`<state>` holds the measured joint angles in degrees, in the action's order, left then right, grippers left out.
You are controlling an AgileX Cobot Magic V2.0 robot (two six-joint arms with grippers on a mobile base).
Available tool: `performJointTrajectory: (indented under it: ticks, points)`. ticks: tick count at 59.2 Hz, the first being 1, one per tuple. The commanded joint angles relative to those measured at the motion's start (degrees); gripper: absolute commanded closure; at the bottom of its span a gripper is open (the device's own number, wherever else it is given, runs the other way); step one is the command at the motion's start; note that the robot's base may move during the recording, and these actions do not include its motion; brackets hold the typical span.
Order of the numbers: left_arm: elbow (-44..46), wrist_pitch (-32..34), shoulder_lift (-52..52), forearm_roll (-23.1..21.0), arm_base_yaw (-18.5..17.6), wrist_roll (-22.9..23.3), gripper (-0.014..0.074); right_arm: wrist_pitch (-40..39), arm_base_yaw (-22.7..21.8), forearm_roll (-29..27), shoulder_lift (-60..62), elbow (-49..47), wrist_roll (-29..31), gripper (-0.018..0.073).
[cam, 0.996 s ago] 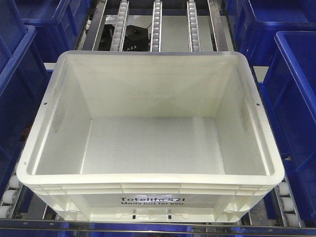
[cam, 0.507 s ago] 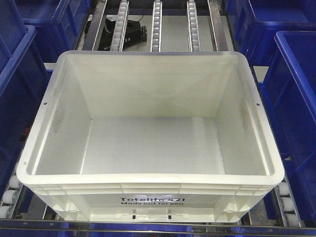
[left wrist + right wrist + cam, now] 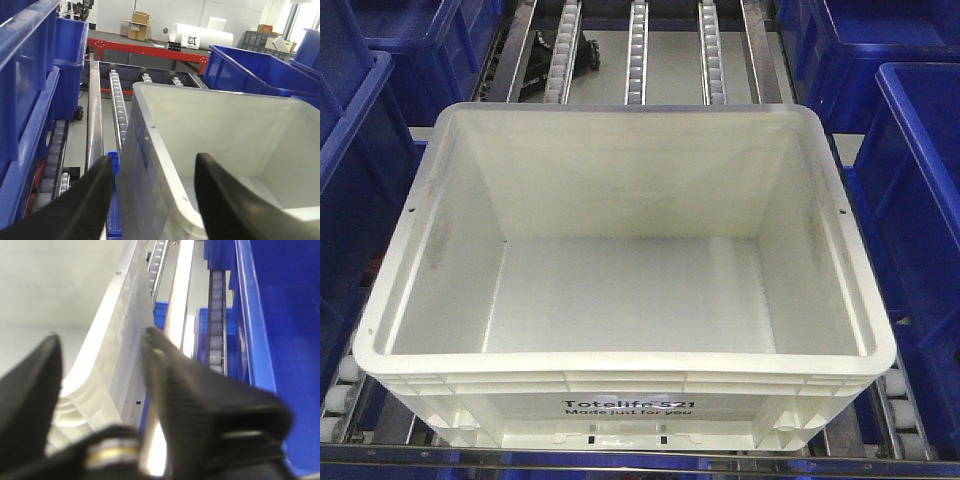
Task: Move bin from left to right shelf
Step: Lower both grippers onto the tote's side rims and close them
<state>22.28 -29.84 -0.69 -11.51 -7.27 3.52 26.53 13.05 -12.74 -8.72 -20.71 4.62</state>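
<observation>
Right now the bin (image 3: pixel 620 300) is sitting on the roller shelf (image 3: pixel 637 60) btw blue crates (image 3: pixel 920 180). Left gripper (image 3: pixel 152 162) and right gripper (image 3: pixel 100 337) are still short of its side walls, jaws spread, nothing clamped yet, prob. lining up a two-sided lift.

White bin (image 3: pixel 620 362) on roller shelf (image 3: pixel 637 60)

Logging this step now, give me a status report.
Left gripper open short of bin wall. Right gripper open short of opposite wall. Bin empty, on rollers. Blue crates crowd both sides.
</observation>
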Motion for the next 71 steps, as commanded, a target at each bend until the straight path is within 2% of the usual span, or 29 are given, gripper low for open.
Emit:
performJointTrajectory:
  ticks: [1, 10, 19, 30, 37, 48, 54, 71]
  points:
    - [1.71, 4.06, -0.78, -0.38, -0.39, 0.00, 0.0167, -1.70, 0.15, 0.23, -1.17, -1.85, 0.64, 0.0056]
    - [1.71, 1.00, 0.49, -0.44, -0.39, -0.95, 0.0156, 1.16, 0.15, 0.35, -1.17, -1.85, 0.60, -0.0012]
    - [4.35, -2.12, 5.02, -0.84, -0.39, -6.43, 0.0156, 1.16, 0.15, 0.30, -1.17, -1.85, 0.48, -0.0012]
    - [10.35, -4.98, 13.71, -0.78, -0.39, -6.97, 0.0156, 1.36, 0.15, 0.11, -1.77, -3.84, -0.08, -0.0012]
    - [12.99, -6.96, 17.94, -0.85, -0.39, -9.37, 0.0156, 3.79, 0.15, 0.35, -5.37, -7.07, -0.83, -0.0012]
    - [17.69, -6.72, 23.50, -1.13, -0.39, -9.50, 0.0156, 6.50, 0.15, 0.16, -14.70, -12.71, -0.89, -0.0010]
    - [20.09, -6.49, 26.55, -2.74, -0.39, -10.25, 0.0156, 6.63, 0.15, 0.15, -19.58, -15.73, -0.84, -0.0010]
    - [23.80, -5.63, 34.88, -11.22, -0.39, -15.53, 0.0157, 6.63, 0.15, -0.11, -30.46, -22.36, -0.78, -0.0010]
